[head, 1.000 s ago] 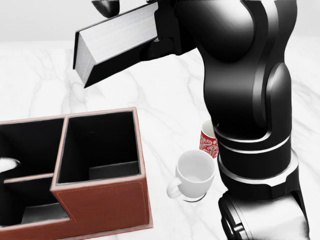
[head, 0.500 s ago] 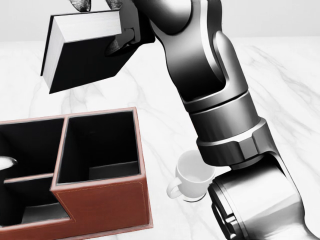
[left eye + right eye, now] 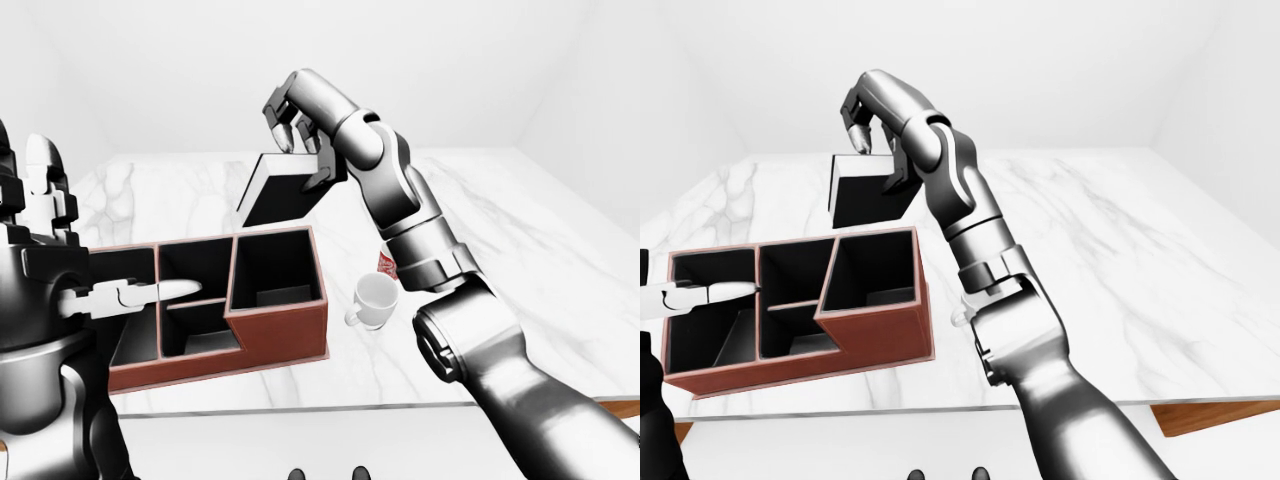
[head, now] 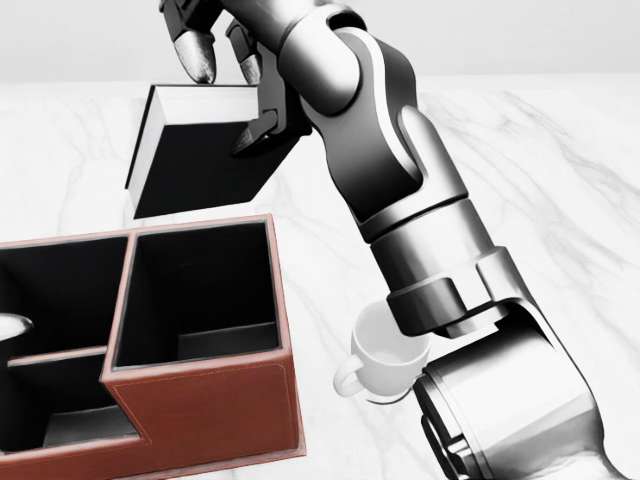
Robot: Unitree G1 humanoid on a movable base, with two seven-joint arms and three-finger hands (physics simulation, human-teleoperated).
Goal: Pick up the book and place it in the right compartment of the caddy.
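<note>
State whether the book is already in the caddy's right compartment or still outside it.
Outside. The book hangs in the right hand above the caddy; the right compartment is empty.

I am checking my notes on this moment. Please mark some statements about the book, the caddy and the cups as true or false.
1. The book is held above the table by the right hand. True.
2. The book already lies inside the caddy. False: it hangs beyond the caddy's top edge in the head view.
3. The right compartment holds a cup. False: it shows only its dark inside.
4. A white cup stands right of the caddy. True.
</note>
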